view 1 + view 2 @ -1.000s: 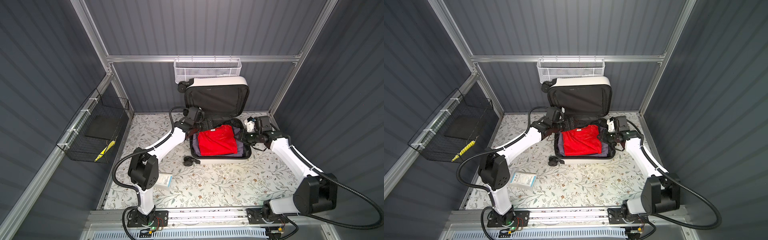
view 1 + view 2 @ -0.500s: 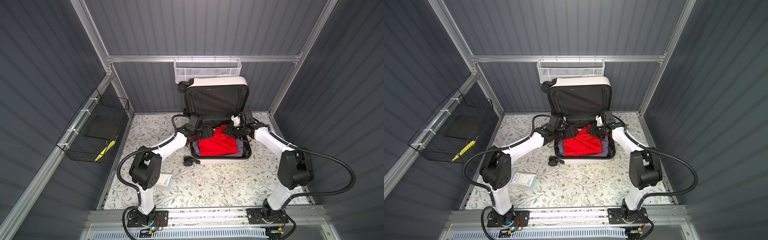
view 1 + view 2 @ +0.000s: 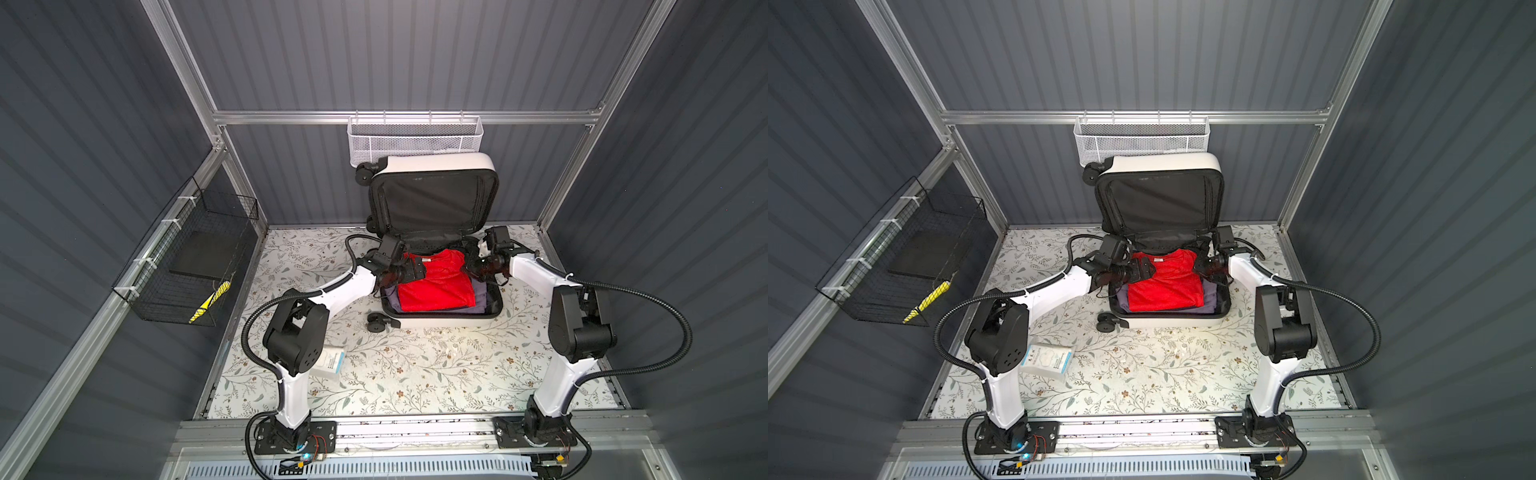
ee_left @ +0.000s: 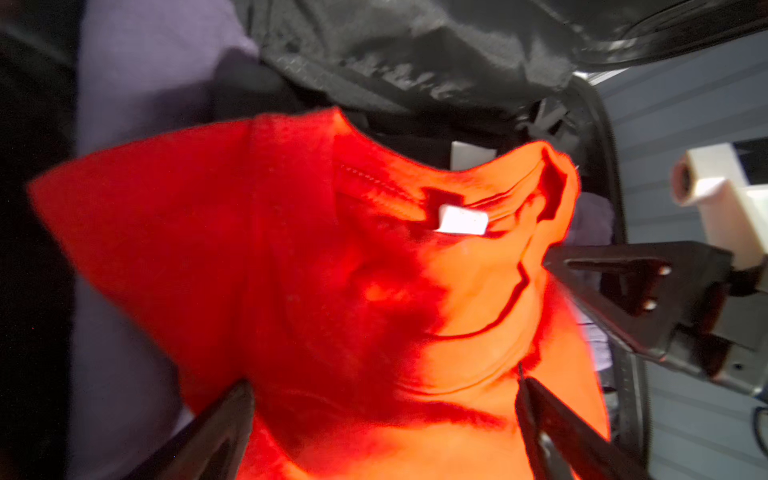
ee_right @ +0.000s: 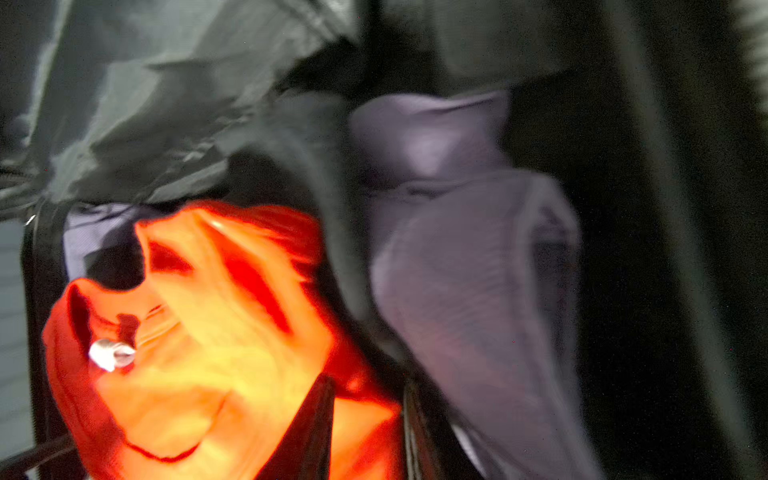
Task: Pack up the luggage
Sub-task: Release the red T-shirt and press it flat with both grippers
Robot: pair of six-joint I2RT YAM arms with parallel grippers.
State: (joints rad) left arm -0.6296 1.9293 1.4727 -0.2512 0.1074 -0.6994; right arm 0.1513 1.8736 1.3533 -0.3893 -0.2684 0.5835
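The luggage (image 3: 444, 322) lay open at the back of the bench (image 3: 415, 374). Its lid stood upright below the white mesh basket (image 3: 415, 141), and a red shirt (image 3: 434, 286) lay over a purple garment (image 3: 478, 299) in its lower half.

A second earlier the right arm (image 3: 536, 274) had been out beside the luggage's right wall, clear of the clothes. It had since swung in over the rim, so that its jaws sat at the shirt's right edge near the collar. They had been narrowing all that while. In the right wrist view they stood narrow with red cloth between them, but the blur made it impossible to tell whether they had gripped it yet.

The left arm (image 3: 345, 286) had slid from the luggage's far left corner to the shirt's left edge. Its jaws had stayed wide throughout and straddled the cloth without closing on it.

Half a second earlier the shirt's far end had looked bunched between the two arms. Now it lay broader, with its white label (image 4: 461, 220) showing at the collar.

This probably meant the shirt was already packed and was only being straightened or tucked. A white box (image 3: 330, 361) was still on the bench by the left arm's base, and the lid was still up, so the task looked unfinished.
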